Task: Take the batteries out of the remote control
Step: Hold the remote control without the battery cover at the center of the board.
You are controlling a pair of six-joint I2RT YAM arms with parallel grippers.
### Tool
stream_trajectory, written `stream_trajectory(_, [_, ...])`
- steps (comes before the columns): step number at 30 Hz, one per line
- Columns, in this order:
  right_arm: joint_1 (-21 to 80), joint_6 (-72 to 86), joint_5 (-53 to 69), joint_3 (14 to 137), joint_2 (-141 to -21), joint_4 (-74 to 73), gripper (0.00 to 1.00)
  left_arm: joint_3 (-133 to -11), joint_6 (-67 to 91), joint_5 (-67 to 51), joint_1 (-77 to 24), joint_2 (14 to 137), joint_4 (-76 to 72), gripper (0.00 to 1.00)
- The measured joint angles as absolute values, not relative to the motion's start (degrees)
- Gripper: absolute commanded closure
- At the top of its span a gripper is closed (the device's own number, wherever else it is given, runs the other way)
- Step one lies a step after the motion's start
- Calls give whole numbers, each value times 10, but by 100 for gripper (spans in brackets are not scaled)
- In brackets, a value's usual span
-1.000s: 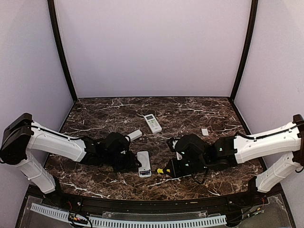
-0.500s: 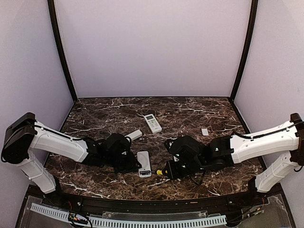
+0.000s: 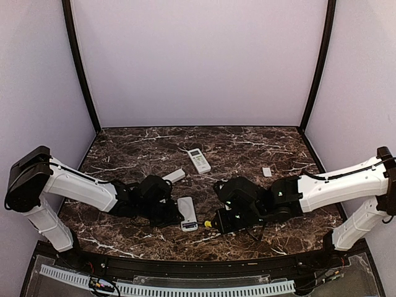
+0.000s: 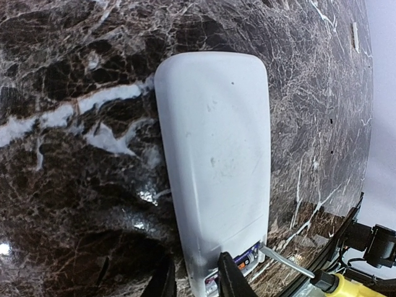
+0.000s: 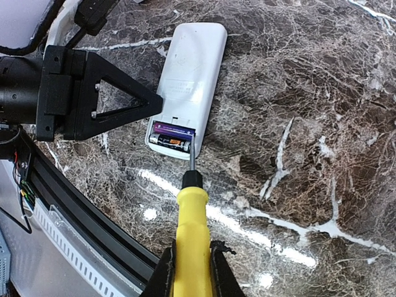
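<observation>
From above, the remote point(image 3: 187, 213) lies back up between your arms. The left gripper point(image 3: 172, 215) is at its left side. The right gripper point(image 3: 224, 221) squeezes the screwdriver point(image 3: 208, 223).

Left wrist view: the fingers point(image 4: 230, 279) sit around the remote's edge, but you cannot tell if they pinch it.

Right wrist view: the remote's end is open. Two batteries point(image 5: 171, 137), one purple, one black and orange, lie side by side inside. You are at the digging-out step. Next, slip the tip under a battery's end and lift gently.

Small white cover point(image 3: 266, 172) on marble table point(image 3: 136, 145)
</observation>
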State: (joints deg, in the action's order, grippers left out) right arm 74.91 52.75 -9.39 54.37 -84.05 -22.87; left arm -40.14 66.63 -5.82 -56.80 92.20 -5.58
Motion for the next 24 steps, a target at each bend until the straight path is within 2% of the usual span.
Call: stream_trajectory(24, [760,523,-114,573,-864,-255,100,-403,666,-67,-568,928,-66,86])
